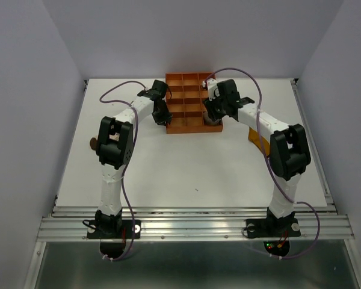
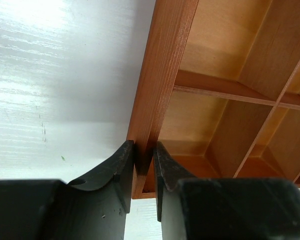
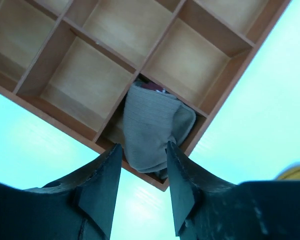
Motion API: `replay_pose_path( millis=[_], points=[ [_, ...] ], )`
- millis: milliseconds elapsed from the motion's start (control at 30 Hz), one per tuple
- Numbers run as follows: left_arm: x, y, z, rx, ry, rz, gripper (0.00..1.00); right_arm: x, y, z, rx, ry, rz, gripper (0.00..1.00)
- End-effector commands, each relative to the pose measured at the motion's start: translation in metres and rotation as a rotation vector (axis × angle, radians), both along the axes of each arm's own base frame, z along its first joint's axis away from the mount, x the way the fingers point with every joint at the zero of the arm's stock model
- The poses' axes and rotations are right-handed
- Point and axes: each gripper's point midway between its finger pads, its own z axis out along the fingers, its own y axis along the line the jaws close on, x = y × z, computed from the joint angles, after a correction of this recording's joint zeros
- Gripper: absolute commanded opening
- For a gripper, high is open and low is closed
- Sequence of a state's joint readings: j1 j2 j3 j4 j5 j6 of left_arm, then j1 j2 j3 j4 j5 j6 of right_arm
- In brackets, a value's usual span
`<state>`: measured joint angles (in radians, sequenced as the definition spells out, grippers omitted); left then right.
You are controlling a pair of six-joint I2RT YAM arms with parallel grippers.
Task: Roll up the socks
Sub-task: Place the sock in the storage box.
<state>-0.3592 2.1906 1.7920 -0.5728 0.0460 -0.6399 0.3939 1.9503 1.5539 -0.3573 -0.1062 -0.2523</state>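
Note:
The orange tray (image 1: 186, 129) with square compartments lies at the far middle of the table. A rolled taupe sock (image 3: 150, 125) sits in the tray's near right corner compartment (image 3: 85, 90). My right gripper (image 3: 144, 147) hangs open just above that sock; the sock's lower end lies between the fingertips, and the right tip is at its edge. My left gripper (image 2: 144, 150) is shut on the tray's left wall (image 2: 165, 60) at the near corner. In the top view the left gripper (image 1: 162, 117) and right gripper (image 1: 213, 117) flank the tray's near side.
A mustard sock (image 1: 253, 135) lies on the table under my right forearm, and its edge shows in the right wrist view (image 3: 295, 172). A brown sock (image 1: 92, 142) peeks out left of my left arm. White walls enclose the table.

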Motion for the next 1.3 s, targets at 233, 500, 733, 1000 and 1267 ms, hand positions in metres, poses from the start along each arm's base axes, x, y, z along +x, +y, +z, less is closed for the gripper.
replay_pose_path(
  millis=[233,500,733,1000,1267],
  points=[
    [0.009,-0.001,0.011,0.003,-0.028,0.009,0.04,0.007,-0.035,0.0,-0.059,-0.028,-0.238,0.17],
    [0.009,-0.001,0.01,0.01,-0.021,0.01,0.02,0.001,-0.031,-0.038,-0.058,0.068,-0.25,0.06],
    [0.01,-0.001,0.012,0.005,-0.022,0.012,0.02,-0.006,-0.045,-0.064,-0.118,0.126,-0.328,0.02],
    [0.01,-0.002,0.009,0.003,-0.016,0.012,0.02,-0.002,-0.043,-0.075,-0.11,0.143,-0.353,0.06],
    [0.012,-0.002,0.012,0.001,-0.022,0.01,0.02,0.023,-0.031,0.006,-0.01,-0.024,-0.336,0.22]
  ],
)
